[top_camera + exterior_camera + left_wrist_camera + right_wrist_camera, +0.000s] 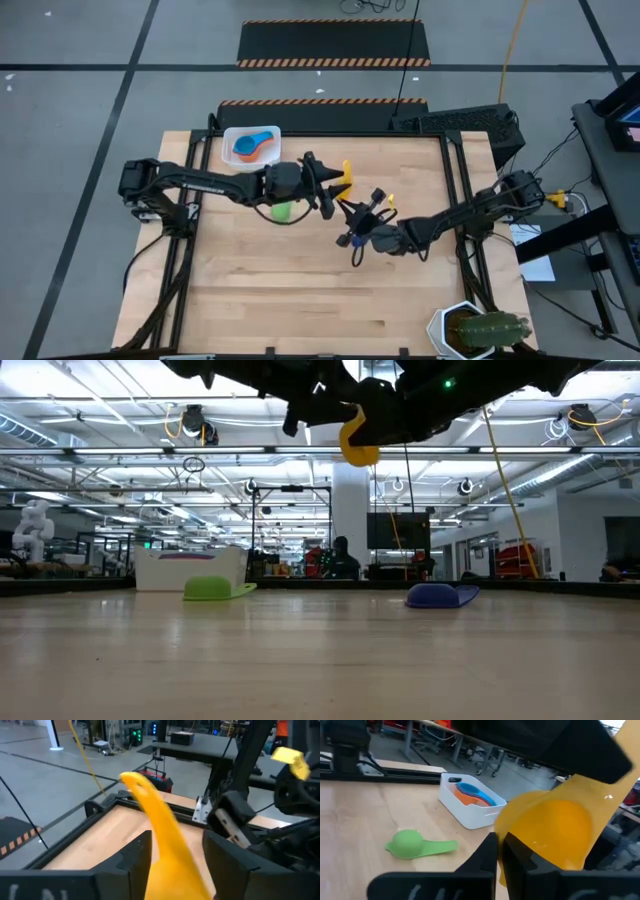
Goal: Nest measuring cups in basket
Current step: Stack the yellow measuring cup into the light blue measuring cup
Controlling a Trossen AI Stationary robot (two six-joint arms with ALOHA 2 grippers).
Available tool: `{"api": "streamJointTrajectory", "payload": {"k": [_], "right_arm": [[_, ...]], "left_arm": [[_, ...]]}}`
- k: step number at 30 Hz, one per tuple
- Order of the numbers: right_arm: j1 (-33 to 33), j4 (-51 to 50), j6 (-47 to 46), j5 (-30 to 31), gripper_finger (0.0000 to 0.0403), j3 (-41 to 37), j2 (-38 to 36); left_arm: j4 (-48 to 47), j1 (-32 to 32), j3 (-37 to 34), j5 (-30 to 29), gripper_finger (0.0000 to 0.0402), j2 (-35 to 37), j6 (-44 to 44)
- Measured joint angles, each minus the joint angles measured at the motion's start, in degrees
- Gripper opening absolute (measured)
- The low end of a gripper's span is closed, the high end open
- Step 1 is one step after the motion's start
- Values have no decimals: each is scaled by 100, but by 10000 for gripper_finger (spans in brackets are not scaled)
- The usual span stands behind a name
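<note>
My left gripper [335, 183] and my right gripper [350, 205] meet above the table's middle, the left still closing and the right shut on the yellow measuring cup [346, 175], which hangs high over the table [358, 440]. The green cup [283, 211] lies bowl-down on the wood below the left gripper. A navy cup [345, 240] lies on the table under the right gripper, also seen in the low view [440, 596]. The white basket [232, 140] stands at the far edge with a blue cup [258, 143] and an orange cup [472, 800] nested inside. Other cups are out of view. My left gripper [175, 855] has the yellow cup's handle [170, 850] between its two parted fingers. The handle lies along the fingers, and its free end [137, 785] sticks out beyond them. The cup is lifted clear. My right gripper [501, 852] pinches the wall of the yellow bowl at its rim [501, 872]. The bowl [555, 825] stands beyond the fingers, clear of the table.
A white hexagonal pot with a cactus [478, 330] sits at the near right corner. The near half of the table [300, 300] is bare wood. Dark frame rails run along the table's left and right edges.
</note>
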State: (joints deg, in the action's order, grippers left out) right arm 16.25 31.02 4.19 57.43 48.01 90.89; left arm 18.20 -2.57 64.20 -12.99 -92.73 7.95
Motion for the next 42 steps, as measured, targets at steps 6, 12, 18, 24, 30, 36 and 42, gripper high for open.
{"api": "streamJointTrajectory", "payload": {"k": [6,12,18,24,30,36,42], "right_arm": [[35,100,237,122,2,0,0],[32,97,255,129,2,0,0],[26,80,276,127,2,0,2],[28,88,278,61,3,0,2],[133,-169,-13,-209,57,-2,-107],[358,-1416,-1019,-499,163,-2,-733],[423,-2481,-1670,-1464,235,-2,-1511]], "left_arm": [[37,7,2,80,124,55,-133],[193,-8,2,97,69,-5,-209],[222,2,7,164,11,-11,-347],[238,-4,7,192,18,-11,-460],[-24,-15,4,369,9,-9,-830],[-606,-41,0,706,6,267,-1094],[-1152,-157,1,2200,5,474,-1203]]}}
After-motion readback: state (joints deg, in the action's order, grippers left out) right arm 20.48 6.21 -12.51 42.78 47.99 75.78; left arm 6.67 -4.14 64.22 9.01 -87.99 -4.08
